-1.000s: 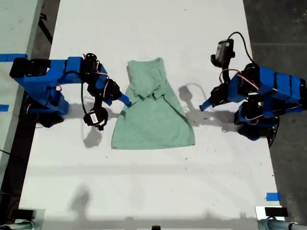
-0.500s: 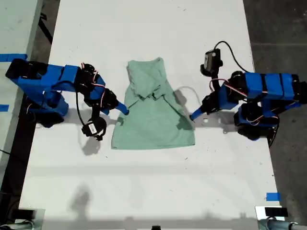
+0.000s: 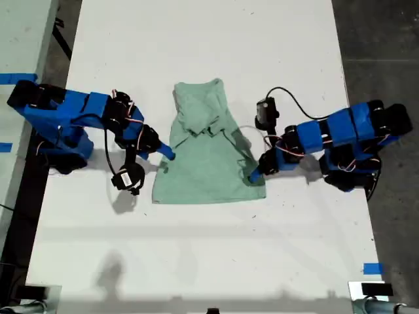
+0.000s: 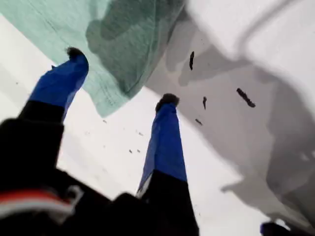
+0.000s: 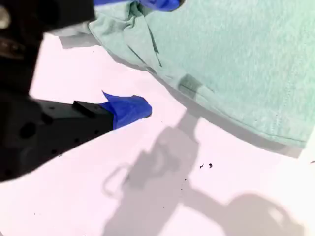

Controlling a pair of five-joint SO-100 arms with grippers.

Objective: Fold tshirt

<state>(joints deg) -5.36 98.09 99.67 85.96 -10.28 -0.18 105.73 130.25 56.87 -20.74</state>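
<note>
Grasping looks like the step in hand. At the exterior view's left, my second gripper (image 3: 167, 154) sits at the side edge of the tshirt (image 3: 209, 163), jaws spread with the hem line between them. The tshirt lies flat mid-table (image 3: 196, 261), sleeves already folded inward. At the exterior view's right, my first gripper (image 4: 120, 78) is spread wide astride the bottom corner. Next, I judge, both must close on the cloth, then lift and carry the bottom up toward the collar.
</note>
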